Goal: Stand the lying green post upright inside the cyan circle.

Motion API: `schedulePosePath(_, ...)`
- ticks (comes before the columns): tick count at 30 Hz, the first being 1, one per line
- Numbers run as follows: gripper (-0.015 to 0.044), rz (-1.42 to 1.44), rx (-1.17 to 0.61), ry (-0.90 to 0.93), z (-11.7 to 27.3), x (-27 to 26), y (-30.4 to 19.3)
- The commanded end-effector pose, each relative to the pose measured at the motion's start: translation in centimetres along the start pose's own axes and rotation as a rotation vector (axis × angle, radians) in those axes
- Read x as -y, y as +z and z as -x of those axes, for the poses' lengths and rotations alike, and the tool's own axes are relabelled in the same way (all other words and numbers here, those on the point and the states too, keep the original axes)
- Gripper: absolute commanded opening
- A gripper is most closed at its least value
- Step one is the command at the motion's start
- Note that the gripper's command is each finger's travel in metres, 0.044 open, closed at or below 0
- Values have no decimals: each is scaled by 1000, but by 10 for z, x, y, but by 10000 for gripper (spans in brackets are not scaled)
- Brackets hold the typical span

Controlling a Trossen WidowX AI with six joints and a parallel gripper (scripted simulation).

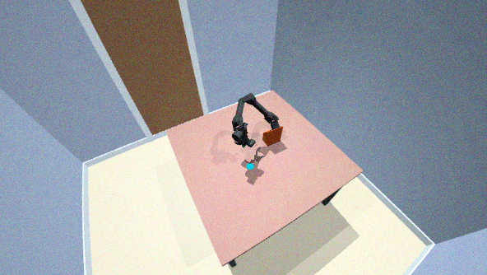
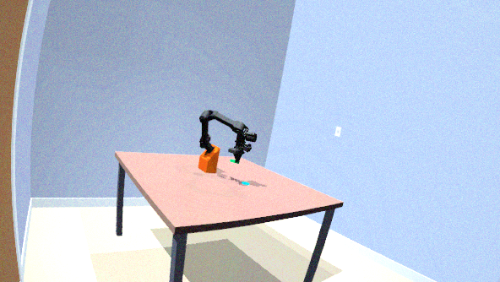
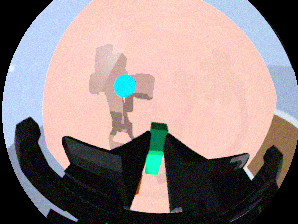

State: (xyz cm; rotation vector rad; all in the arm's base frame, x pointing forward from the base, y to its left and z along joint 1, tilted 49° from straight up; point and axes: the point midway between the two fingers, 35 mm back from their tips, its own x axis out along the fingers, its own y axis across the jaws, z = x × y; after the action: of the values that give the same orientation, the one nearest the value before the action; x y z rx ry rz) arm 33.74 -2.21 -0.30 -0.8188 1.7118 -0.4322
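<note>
My gripper [image 1: 244, 145] [image 2: 236, 160] [image 3: 157, 135] points down, shut on the green post [image 2: 233, 160] [image 3: 153, 163], and holds it in the air above the table. In the exterior view the post looks roughly level, sticking out to the left of the fingertips. In the top view the gripper hides nearly all of it. The cyan circle [image 1: 250, 166] [image 2: 245, 183] [image 3: 125, 86] lies flat on the table, with nothing standing on it. In the wrist view it is ahead of the fingertips and to their left. The gripper is not over it.
An orange block [image 1: 272, 137] [image 2: 209, 162] stands by the arm's base on the pink table [image 1: 222, 214] [image 2: 190, 203]. A sliver of orange shows beside the left finger in the wrist view. Shadows of the arm fall around the circle.
</note>
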Motion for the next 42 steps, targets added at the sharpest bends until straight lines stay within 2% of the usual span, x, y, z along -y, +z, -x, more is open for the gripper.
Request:
schedulePosePath(1,23,81,-5,2,-1,-9,6)
schedulePosePath(30,23,747,-33,-15,-13,-93,44)
schedulePosePath(42,23,758,-15,40,-20,-97,43)
